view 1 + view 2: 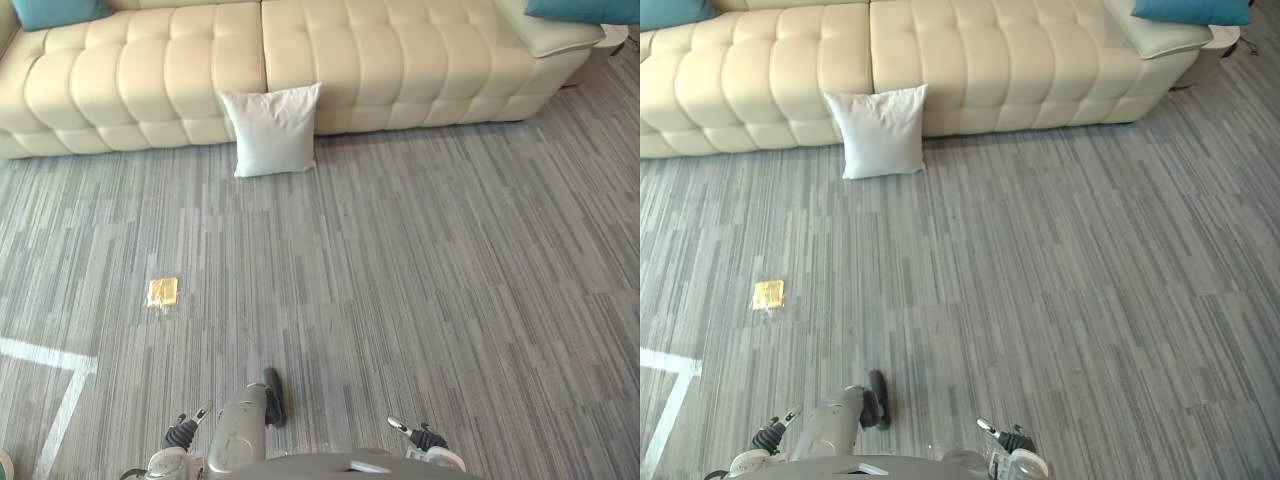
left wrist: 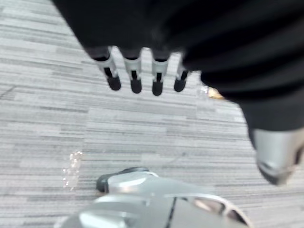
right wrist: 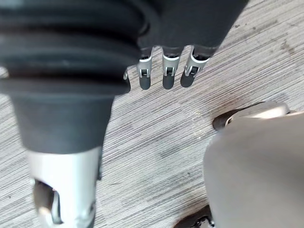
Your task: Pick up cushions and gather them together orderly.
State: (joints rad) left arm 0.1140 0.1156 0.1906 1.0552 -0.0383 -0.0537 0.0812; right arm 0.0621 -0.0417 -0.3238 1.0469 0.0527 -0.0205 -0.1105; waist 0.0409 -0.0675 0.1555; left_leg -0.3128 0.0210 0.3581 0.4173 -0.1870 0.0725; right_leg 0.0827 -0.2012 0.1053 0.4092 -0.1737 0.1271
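One white cushion (image 1: 271, 130) stands on the floor (image 1: 420, 280), leaning against the front of the cream sofa (image 1: 400, 60), far from the robot. The left teal cushion (image 1: 55, 10) and the right teal cushion (image 1: 585, 8) sit on the sofa's opposite ends, well apart. The left hand (image 2: 156, 80) and the right hand (image 3: 168, 71) hang well above the floor with fingers straight and apart, holding nothing.

The likeliest trouble is the reach. A hand that arrives low and flat may push the soft cushion over or slide it along the sofa front instead of taking it. A pinch on one corner would probably let it sag and slip. A yellow patch (image 1: 162, 291) lies on the floor to the left of the path, where a foot might catch it.
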